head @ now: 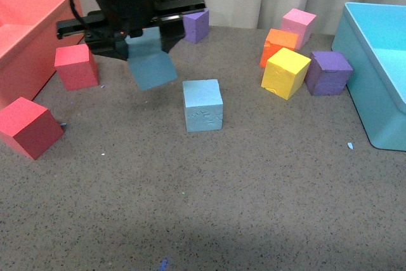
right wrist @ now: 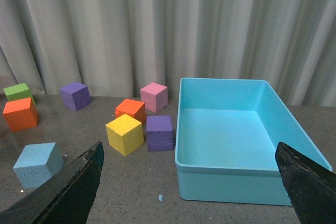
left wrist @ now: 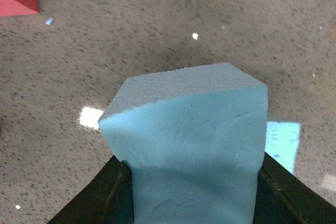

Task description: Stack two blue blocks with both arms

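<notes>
My left gripper point(head: 144, 46) is shut on a light blue block point(head: 151, 65) and holds it tilted above the table. The second blue block point(head: 203, 105) rests on the table a little to the right of it and lower. In the left wrist view the held block point(left wrist: 194, 145) fills the space between the black fingers point(left wrist: 100, 203), and a corner of the resting block point(left wrist: 283, 142) peeks out behind it. My right gripper point(right wrist: 191, 182) is open with nothing between its fingers point(right wrist: 307, 182); it faces the turquoise bin and sees the resting blue block point(right wrist: 38, 164) off to one side.
A turquoise bin point(head: 363, 87) stands at the right and a salmon bin point(head: 32, 61) at the left. Two red cubes point(head: 76, 66) point(head: 28, 126) lie left. Yellow point(head: 285, 72), purple point(head: 328, 72), orange point(head: 278, 44) and pink point(head: 298, 25) cubes cluster right of centre; another purple cube point(head: 196, 25) sits behind the arm.
</notes>
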Robot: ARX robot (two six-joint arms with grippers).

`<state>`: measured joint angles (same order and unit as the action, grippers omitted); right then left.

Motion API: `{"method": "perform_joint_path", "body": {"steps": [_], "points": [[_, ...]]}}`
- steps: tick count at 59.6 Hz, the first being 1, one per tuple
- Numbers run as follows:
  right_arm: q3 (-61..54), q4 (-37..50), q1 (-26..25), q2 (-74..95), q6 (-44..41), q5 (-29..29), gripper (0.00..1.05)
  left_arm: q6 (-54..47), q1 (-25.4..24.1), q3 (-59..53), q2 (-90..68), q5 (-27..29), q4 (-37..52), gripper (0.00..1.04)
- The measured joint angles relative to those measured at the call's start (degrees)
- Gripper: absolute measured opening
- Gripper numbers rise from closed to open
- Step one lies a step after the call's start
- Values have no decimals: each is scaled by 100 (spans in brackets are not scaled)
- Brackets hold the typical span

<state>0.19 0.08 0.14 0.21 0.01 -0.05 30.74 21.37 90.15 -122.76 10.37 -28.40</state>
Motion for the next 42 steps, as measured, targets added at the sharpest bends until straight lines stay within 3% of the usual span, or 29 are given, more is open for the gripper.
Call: {"method": "perform_joint_path", "body": {"steps": [20,42], "points": [[0,0,0,0,0,0,95,214,741,992,-577,146,-586,46],[0,0,0,0,0,0,95,326,870,1154,-754,282,-848,45]]}}
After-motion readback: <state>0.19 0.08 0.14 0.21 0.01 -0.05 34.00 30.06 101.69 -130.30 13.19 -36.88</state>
